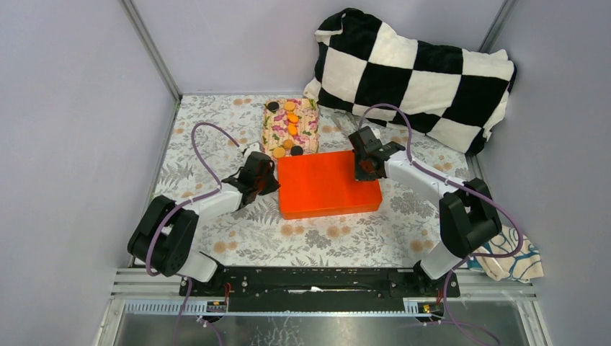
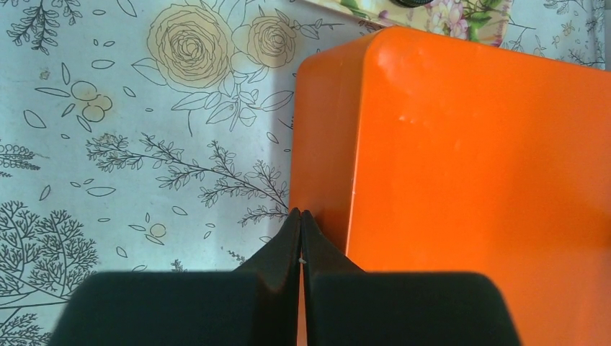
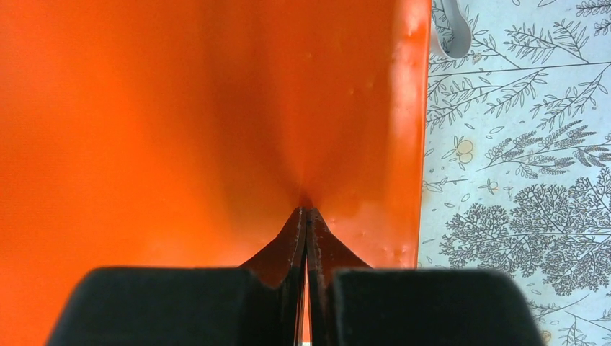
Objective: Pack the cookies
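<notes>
Pale grey walls close in a table (image 1: 324,241) covered by a cloth printed with flowers and leaves. A big black-and-white checked pillow (image 1: 418,72) is slumped in the far right corner. An orange box (image 1: 328,186) with its flat top shut lies in the middle of the table. Just behind the box, touching or nearly touching its far edge, is a small flowered mat (image 1: 308,133). A crumpled patterned towel (image 1: 515,261) sits at the near right, beside the right arm's base. The left hand (image 2: 300,214) is closed with nothing between its fingers, its tips low against the box's left side wall about midway along it. The right hand (image 3: 308,210) is also closed and empty, its tips set down on the box's top near the right edge. The cookies (image 1: 292,119) lie loose on the mat: most are orange and run in a rough line down its middle, with a black one at the far left corner and another near the box.
</notes>
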Robot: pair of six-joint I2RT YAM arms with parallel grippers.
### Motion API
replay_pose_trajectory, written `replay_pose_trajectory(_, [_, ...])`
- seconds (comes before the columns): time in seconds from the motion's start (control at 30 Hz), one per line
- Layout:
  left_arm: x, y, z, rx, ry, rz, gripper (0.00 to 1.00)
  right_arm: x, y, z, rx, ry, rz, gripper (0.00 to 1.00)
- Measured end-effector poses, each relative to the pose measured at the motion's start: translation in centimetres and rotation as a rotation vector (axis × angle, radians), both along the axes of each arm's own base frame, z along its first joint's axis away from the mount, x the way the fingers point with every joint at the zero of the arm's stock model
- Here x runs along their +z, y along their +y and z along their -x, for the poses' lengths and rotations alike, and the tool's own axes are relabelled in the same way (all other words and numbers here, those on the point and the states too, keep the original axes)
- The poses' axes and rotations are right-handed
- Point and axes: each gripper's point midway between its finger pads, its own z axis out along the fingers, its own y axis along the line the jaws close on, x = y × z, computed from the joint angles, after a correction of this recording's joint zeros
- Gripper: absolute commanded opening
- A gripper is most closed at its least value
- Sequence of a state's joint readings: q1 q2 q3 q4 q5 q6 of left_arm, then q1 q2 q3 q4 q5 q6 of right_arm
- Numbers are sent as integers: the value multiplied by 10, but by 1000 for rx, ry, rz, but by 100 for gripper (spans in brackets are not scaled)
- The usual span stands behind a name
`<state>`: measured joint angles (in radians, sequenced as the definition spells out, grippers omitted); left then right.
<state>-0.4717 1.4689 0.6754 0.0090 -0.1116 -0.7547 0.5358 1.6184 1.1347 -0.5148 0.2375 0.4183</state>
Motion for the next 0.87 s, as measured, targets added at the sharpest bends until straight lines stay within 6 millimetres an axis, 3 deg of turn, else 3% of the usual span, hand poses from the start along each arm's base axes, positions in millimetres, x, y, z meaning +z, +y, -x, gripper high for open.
replay_pose_trajectory(0.13, [5, 0, 0, 2, -12, 3, 0, 9, 2, 2, 14, -4, -14, 10])
replay_pose_trajectory(0.27, [21, 6, -1, 25, -42, -8, 0, 46, 6, -6, 24, -90, -56, 21])
replay_pose_trajectory(0.37, [49, 11, -3, 50, -109, -5, 0, 83, 9, -13, 33, -186, -102, 32])
replay_pose_trajectory(0.5, [91, 17, -2, 71, -214, 17, 0, 117, 5, -11, 36, -281, -136, 46])
replay_pose_trajectory(0.67, [117, 25, 5, 88, -279, 18, 0, 131, -2, -11, 25, -328, -129, 56])
replay_pose_trajectory(0.8, [116, 30, 8, 97, -272, -5, 0, 127, -7, -10, 13, -328, -107, 57])
replay_pose_trajectory(0.87, [113, 32, 9, 98, -262, -14, 0, 123, -10, -10, 7, -320, -89, 66])
